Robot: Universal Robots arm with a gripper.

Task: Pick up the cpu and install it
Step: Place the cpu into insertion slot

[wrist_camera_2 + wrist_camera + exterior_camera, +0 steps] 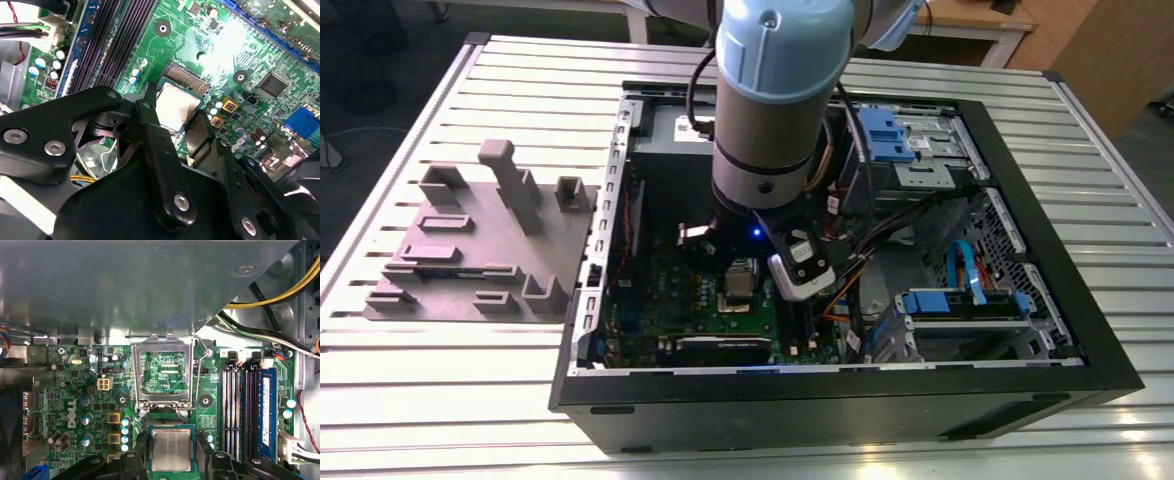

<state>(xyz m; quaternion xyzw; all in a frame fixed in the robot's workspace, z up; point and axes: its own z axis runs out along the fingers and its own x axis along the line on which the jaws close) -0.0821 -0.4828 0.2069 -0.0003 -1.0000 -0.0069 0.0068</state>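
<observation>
Ribbed silver metal slats formed the table (440,400), which bore a black open-sided computer case (854,405) and, on the exterior view's left, a grey moulded block with upright pegs (480,250). Into the case reached the pale blue and grey robot arm (771,100).

In both wrist views the cpu (171,451) (176,106) appeared as a small flat square chip, its silvery-grey metal top duller in the middle with a paler rim. Any marking on that top was too faint to make out. It was held just above the socket of the green circuit board (75,385), with a strip of socket contacts showing just past one edge; it was not yet seated. The black gripper (172,440) (173,108) had its fingers (142,442) closed narrowly against two opposite sides of the chip. Beside it, the rectangular metal socket frame (164,375) stood flipped open. White lettering was printed on the board near the black memory slots (240,410).
</observation>
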